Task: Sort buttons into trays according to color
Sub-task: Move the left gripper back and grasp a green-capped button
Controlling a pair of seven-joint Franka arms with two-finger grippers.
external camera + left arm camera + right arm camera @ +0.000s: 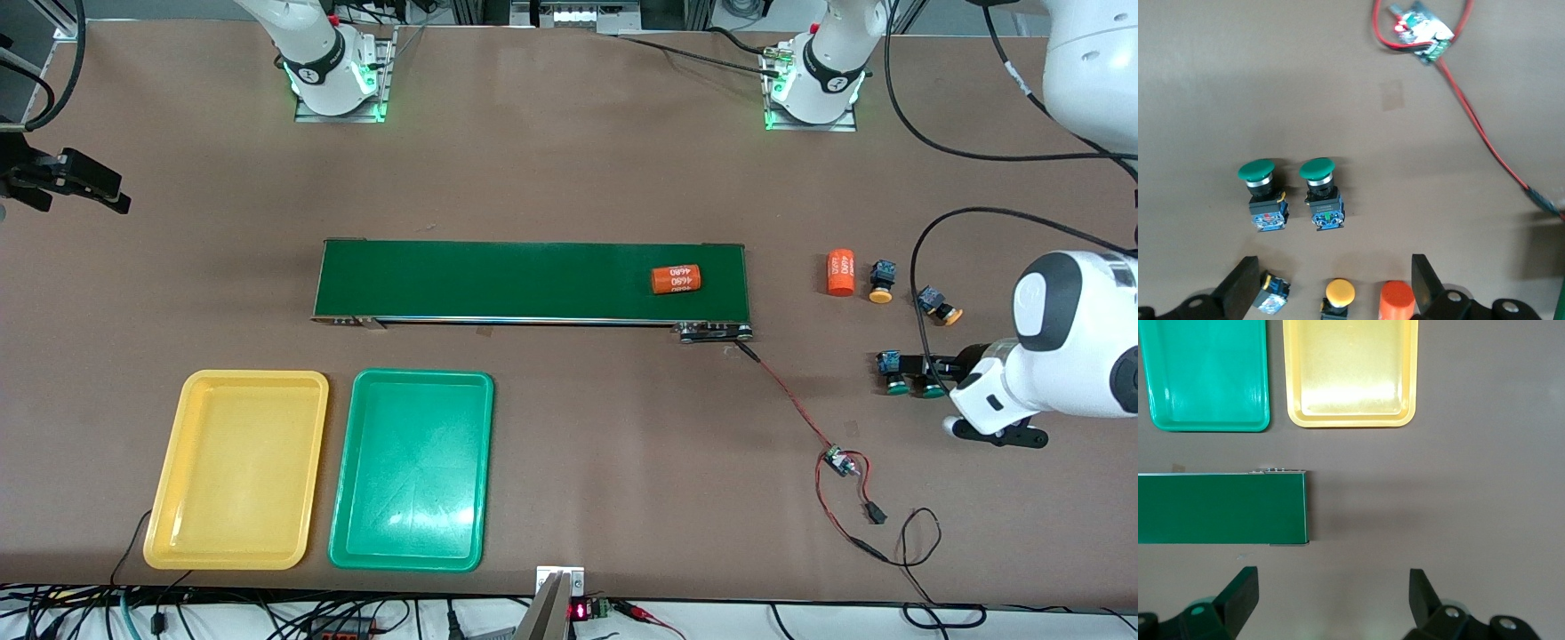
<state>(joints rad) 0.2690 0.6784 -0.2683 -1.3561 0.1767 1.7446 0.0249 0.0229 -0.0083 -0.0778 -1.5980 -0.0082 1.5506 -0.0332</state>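
Trays, two: one yellow tray and one green tray, side by side at the right arm's end of the table, nearer the front camera than the conveyor belt. Both hold nothing.

Buttons, four, all on the bare table at the left arm's end, past the belt's end:
- Green-capped, two: first green button and second green button, lying side by side, caps pointing toward the front camera.
- Orange-yellow-capped, two: one yellow button just beside an orange cylinder, another yellow button near it, tilted; both farther from the front camera than the green pair.

Orange cylinders with white print, two: one on the belt near its left-arm end, one on the table.

Small circuit board with red and black wires, one, nearer the front camera than the buttons.

Left gripper: over the buttons, fingers spread wide, holding nothing.

Right gripper: over bare table by the belt's other end, fingers spread wide, holding nothing.
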